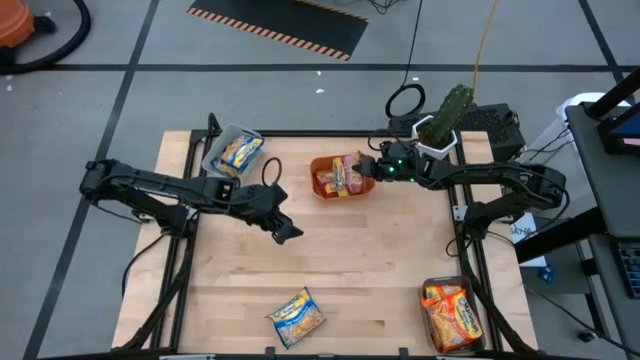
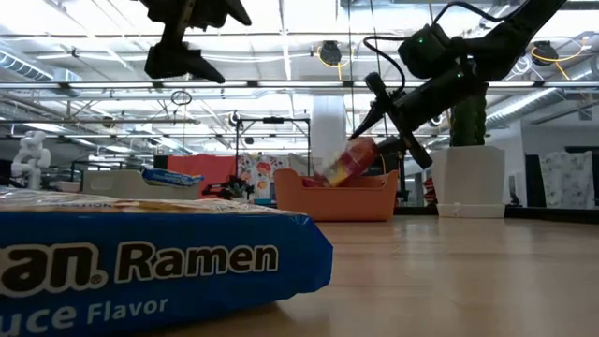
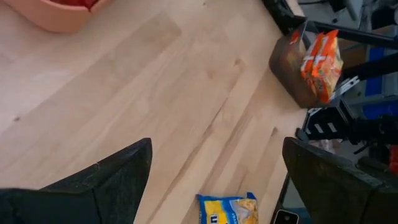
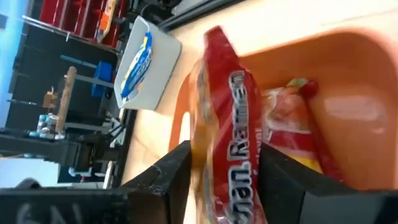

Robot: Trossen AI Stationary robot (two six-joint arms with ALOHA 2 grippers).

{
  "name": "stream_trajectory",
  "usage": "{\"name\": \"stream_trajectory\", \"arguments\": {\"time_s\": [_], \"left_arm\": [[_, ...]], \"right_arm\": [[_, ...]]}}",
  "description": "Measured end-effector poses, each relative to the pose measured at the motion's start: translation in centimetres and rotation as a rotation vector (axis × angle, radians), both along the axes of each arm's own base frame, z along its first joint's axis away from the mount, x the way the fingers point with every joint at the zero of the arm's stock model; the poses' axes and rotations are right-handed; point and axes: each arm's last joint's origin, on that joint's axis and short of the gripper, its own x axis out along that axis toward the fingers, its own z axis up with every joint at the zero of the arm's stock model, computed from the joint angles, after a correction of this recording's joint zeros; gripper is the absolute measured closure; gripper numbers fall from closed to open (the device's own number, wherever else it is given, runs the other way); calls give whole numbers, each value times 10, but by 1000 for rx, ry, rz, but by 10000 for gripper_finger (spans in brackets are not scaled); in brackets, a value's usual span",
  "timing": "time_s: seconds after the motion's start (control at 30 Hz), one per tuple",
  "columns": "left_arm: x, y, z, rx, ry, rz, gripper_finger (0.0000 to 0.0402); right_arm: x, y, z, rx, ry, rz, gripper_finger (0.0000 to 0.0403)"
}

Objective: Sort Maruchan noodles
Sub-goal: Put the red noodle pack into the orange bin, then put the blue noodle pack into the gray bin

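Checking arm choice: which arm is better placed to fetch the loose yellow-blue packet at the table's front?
Left. The left gripper hangs open and empty over mid-table, nearer the yellow-blue packet; the right gripper holds a red packet over the orange bin.

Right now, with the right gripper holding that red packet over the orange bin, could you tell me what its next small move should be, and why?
Probably open the fingers. The right gripper holds the red packet over the orange bin, which already holds similar red packets, so it should drop in. The left gripper hovers open over bare table.
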Motion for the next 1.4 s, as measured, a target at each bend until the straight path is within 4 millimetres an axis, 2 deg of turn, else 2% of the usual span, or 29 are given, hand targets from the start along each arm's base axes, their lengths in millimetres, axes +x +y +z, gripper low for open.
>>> {"name": "stream_trajectory", "arguments": {"time_s": [0.23, 0.47, 0.7, 0.83, 1.03, 1.2, 1.4], "left_arm": [[-2, -10, -1, -15, 15, -24, 39], [-9, -31, -9, -55, 114, -88, 39], [-20, -51, -17, -155, 251, -141, 39], [-25, -65, -31, -170, 388, -203, 39], [-22, -80, -50, -228, 515, -317, 39], [-25, -79, -51, -233, 550, -367, 58], [-29, -88, -51, -221, 548, -408, 89]], "right_arm": [[-5, -7, 5, -19, -19, -25, 217], [-8, -8, 5, -14, -17, 39, 212], [-19, -5, 32, -60, -109, -25, 211], [-28, 1, 46, -69, -150, -56, 211], [-33, 13, 55, -82, -153, -29, 211], [-28, 24, 55, -67, -155, 8, 211], [-19, 44, 57, -32, -193, 19, 211]]}}
